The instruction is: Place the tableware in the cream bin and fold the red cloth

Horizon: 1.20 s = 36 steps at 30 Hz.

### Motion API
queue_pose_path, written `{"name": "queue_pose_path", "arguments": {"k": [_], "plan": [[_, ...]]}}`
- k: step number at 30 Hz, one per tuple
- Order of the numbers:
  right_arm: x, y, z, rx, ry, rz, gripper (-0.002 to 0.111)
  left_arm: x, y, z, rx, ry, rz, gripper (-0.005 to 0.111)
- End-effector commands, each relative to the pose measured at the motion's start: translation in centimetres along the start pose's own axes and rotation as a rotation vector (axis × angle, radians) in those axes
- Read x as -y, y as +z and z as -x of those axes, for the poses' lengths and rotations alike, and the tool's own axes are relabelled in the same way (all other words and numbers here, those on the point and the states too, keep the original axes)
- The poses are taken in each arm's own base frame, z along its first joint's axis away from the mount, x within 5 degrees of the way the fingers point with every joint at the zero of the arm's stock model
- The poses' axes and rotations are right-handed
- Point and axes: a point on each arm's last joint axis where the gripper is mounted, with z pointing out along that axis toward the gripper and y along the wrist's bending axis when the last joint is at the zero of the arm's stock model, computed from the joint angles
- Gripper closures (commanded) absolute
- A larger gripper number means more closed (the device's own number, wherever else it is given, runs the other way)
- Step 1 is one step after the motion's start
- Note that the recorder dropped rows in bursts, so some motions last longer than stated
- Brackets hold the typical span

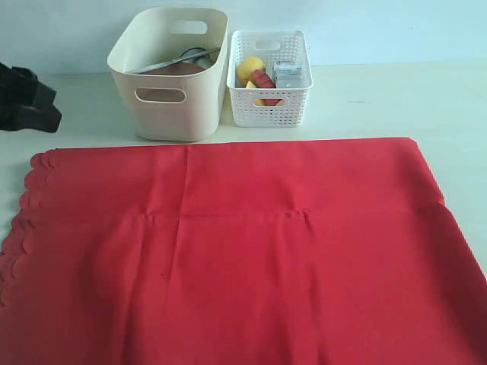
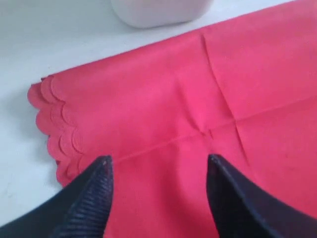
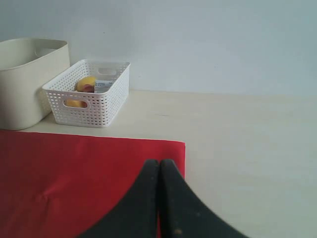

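You're looking at a pale table (image 1: 396,99) with the red cloth (image 1: 243,251) spread flat across most of its near side, unfolded, its scalloped edge on the left of the exterior view and faint crease lines crossing it. Just beyond the cloth's far edge stands the cream bin (image 1: 171,114), and the white lattice basket (image 1: 270,106) sits right beside it. Inside the bin you can make out the round brown plate (image 1: 183,68) with a long metal utensil (image 1: 171,62) leaning across it. The basket holds a lemon (image 1: 249,68) and other food. Your left gripper (image 2: 159,161) hangs above the cloth near the scallops, its fingers partly open and holding nothing. Your right gripper (image 3: 159,163) is out of the exterior view, its fingers pressed together with nothing between them.
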Motion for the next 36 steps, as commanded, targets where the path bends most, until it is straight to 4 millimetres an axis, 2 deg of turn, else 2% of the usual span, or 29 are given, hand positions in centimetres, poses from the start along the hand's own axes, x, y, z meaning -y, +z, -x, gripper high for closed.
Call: {"name": "queue_pose_path", "arguments": {"k": [1, 10, 14, 21, 27, 36], "plan": [[0.1, 0.0, 0.1, 0.018, -0.006, -0.009, 0.108, -0.1, 0.3, -2.1, -0.07, -0.018, 0.001, 0.052], [0.1, 0.0, 0.1, 0.018, -0.006, -0.009, 0.108, -0.3, 2.3, -5.8, -0.223, -0.022, 0.0, 0.052], [0.1, 0.0, 0.1, 0.018, -0.006, -0.009, 0.108, -1.6, 3.0, -6.9, -0.26, -0.102, 0.022, 0.052], [0.1, 0.0, 0.1, 0.018, -0.006, -0.009, 0.108, -4.6, 3.9, -7.4, -0.261, -0.284, 0.006, 0.052], [0.1, 0.0, 0.1, 0.018, -0.006, -0.009, 0.108, -6.6, 5.5, -7.7, -0.293, -0.388, -0.057, 0.052], [0.1, 0.0, 0.1, 0.018, -0.006, -0.009, 0.108, -10.3, 7.7, -7.7, -0.367, -0.508, -0.037, 0.052]]}}
